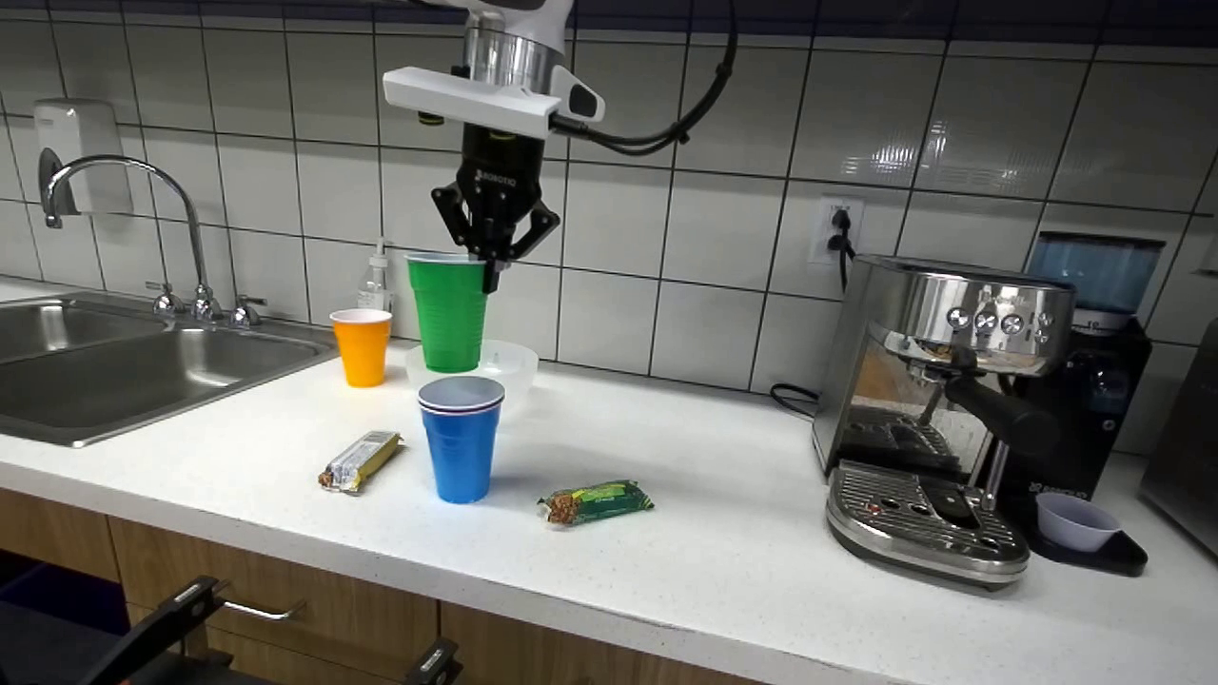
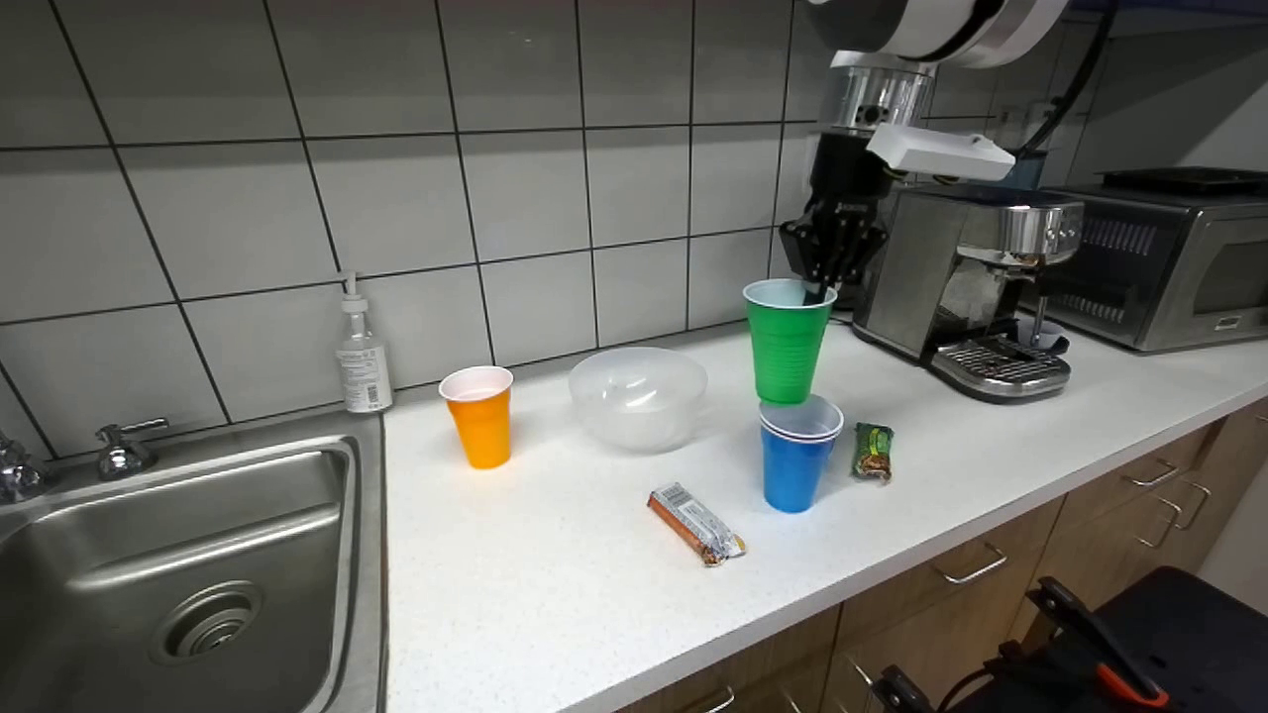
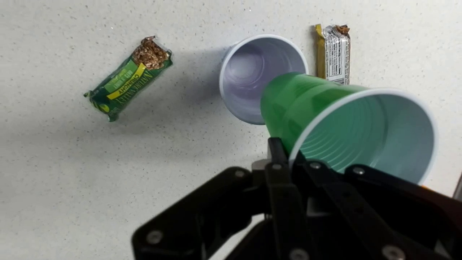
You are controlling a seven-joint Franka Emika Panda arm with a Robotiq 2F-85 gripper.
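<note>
My gripper (image 1: pixel 490 271) is shut on the rim and wall of a green plastic cup (image 1: pixel 447 314), with one finger outside and one inside. The gripper (image 3: pixel 288 153) and the green cup (image 3: pixel 296 101) also show in the wrist view. The cup hangs nearly upright with its mouth up and looks empty. Its base is a little above a stack of blue cups (image 1: pixel 461 452) on the counter. In the wrist view it covers part of the stack's open mouth (image 3: pixel 249 72). Whether it is centred over the stack I cannot tell.
A green-wrapped bar (image 1: pixel 599 501) and another wrapped bar (image 2: pixel 696 522) flank the blue cups. An orange cup (image 2: pixel 480 416), clear bowl (image 2: pixel 639 396) and soap bottle (image 2: pixel 364 361) stand behind. A sink (image 1: pixel 190 371) and coffee machine (image 1: pixel 937 428) stand at opposite ends.
</note>
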